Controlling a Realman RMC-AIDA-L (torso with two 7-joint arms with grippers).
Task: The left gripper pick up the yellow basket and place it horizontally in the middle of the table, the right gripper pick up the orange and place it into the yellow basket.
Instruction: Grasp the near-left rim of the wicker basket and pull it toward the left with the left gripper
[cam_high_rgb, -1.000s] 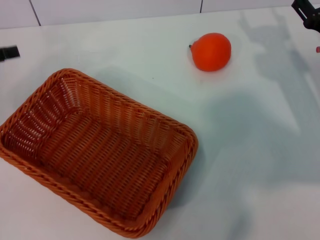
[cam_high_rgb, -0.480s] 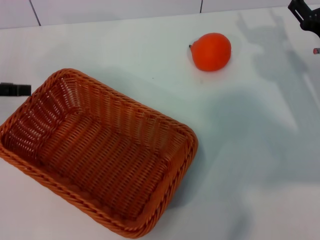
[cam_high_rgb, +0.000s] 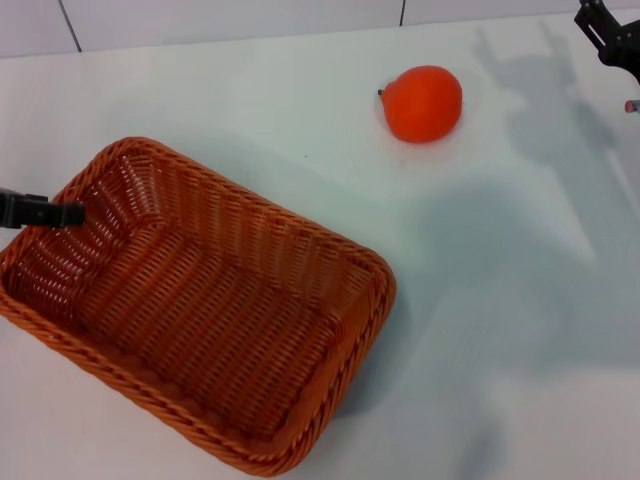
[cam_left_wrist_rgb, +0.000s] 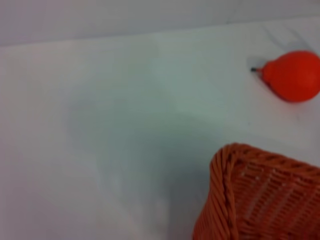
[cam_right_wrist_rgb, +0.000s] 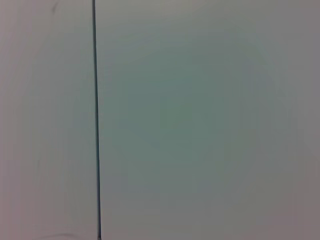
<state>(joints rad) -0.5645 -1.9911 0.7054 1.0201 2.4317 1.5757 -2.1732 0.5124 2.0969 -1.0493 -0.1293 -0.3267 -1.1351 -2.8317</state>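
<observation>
The yellow basket, a large orange-brown woven wicker basket, sits slanted on the white table at the near left; one corner of it shows in the left wrist view. It holds nothing. A slim black tip of my left gripper reaches in from the left edge and overlaps the basket's far-left rim. The orange lies on the table at the far middle-right, apart from the basket, and also shows in the left wrist view. My right gripper shows as a black claw at the top right corner, away from the orange.
A dark seam line crosses the pale surface in the right wrist view. Shadows of the arms fall on the table's right side.
The left gripper tip has moved nearer and to the right, from beside the table's far left edge to the basket's far-left rim. The basket, orange and right gripper have barely moved.
</observation>
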